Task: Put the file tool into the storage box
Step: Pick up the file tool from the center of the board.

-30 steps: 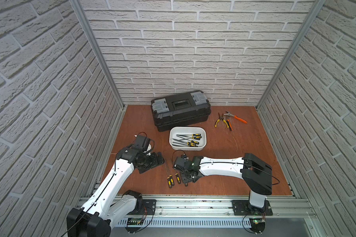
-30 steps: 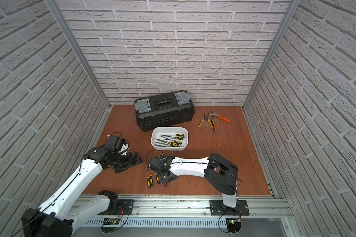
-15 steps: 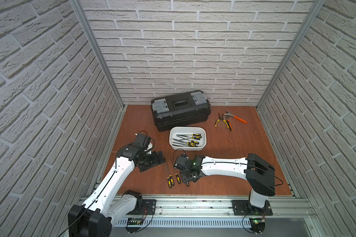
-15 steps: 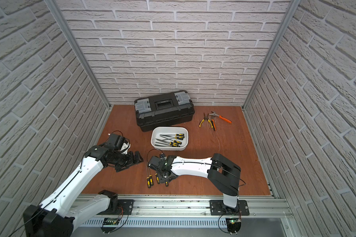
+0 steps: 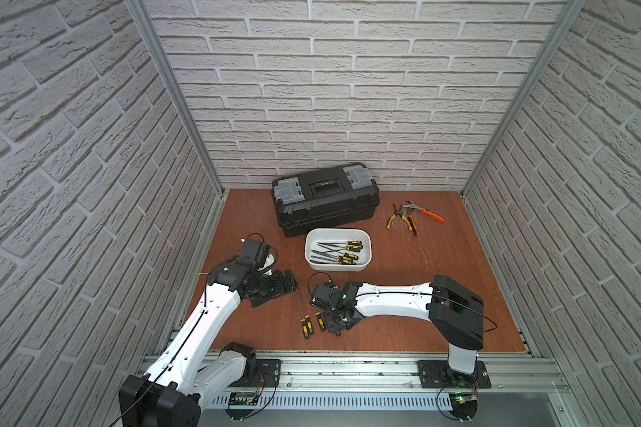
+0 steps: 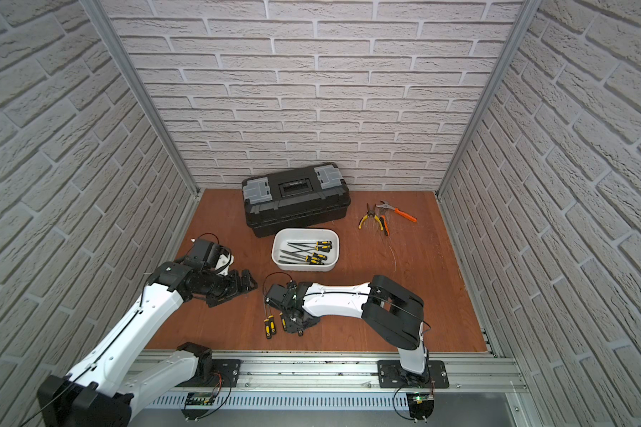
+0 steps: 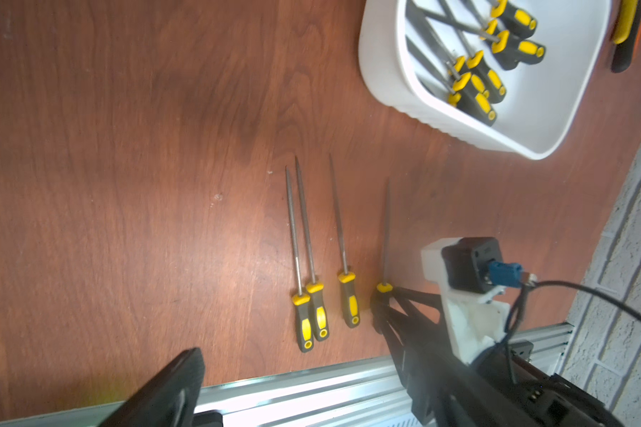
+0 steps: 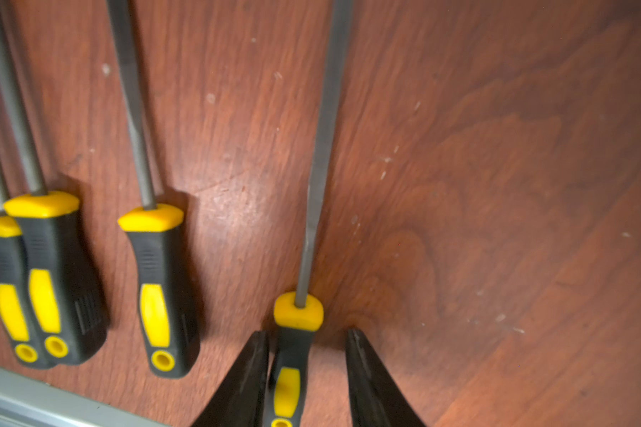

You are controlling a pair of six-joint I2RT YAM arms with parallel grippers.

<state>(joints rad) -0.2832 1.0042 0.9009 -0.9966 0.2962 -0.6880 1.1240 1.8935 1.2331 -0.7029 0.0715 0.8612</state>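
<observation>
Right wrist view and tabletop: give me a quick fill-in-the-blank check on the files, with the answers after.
The right gripper straddles the file tool at its ____.
Beside it, ____ loose files lie on the table.
The storage box is coloured ____.
Answers: handle; three; white.
</observation>
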